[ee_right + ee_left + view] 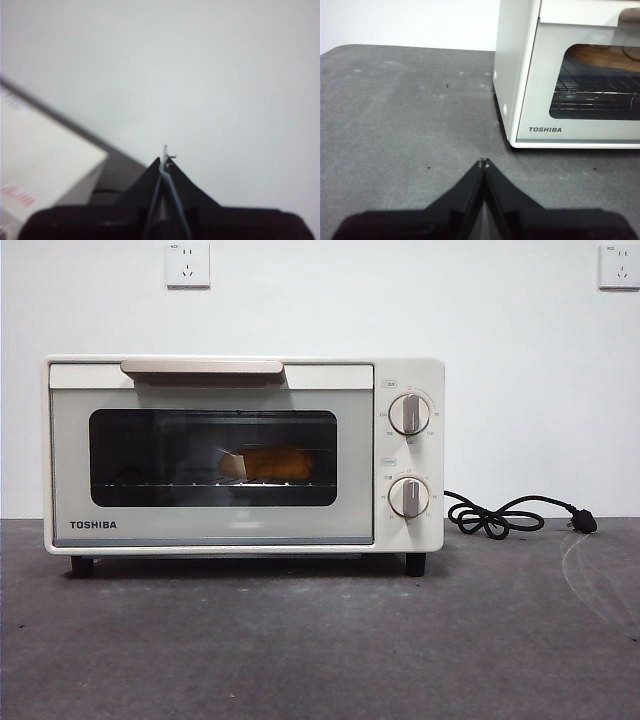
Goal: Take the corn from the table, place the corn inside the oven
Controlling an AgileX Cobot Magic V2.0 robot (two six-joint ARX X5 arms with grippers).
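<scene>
Front view: oven on grey table, white wall; both tools pressed together.

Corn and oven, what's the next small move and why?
Probably none beyond keeping both arms parked: the corn lies on the rack inside the oven, whose door is closed. The left tool is shut over the table, empty; the right tool is shut too.

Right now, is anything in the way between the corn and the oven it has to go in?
No. The corn already lies on the rack inside the oven, behind the closed glass door. Both grippers are shut and empty: the left gripper hangs over the table beside the oven, and the right gripper faces the wall.
</scene>
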